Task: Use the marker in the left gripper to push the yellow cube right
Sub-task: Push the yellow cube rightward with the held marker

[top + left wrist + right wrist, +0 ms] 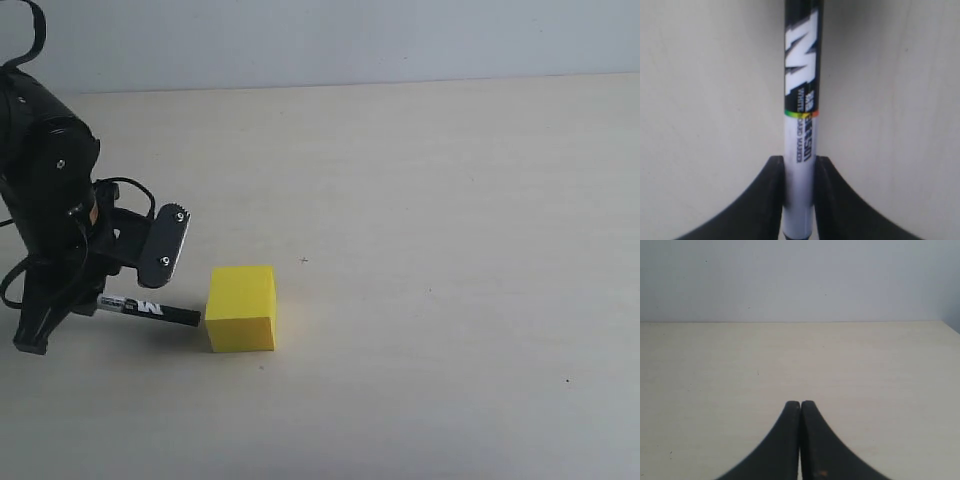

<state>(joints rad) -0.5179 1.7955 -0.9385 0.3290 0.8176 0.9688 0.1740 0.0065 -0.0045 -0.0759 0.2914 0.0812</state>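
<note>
The yellow cube [241, 308] rests on the pale table, left of centre in the exterior view. My left gripper [88, 302] is shut on the marker [147, 310], which lies nearly level, just above the table. Its black capped end points right and reaches the cube's left face; whether it touches I cannot tell. In the left wrist view the white barrel of the marker [801, 120] sits clamped between my left gripper's [799, 167] black fingers; the cube is out of that view. My right gripper [800, 405] is shut on nothing, over bare table, and is out of the exterior view.
The light wooden table [450, 250] stretches right of the cube up to a grey wall [350, 40]. The bulky black left arm [45, 170] with its cables fills the left edge of the exterior view.
</note>
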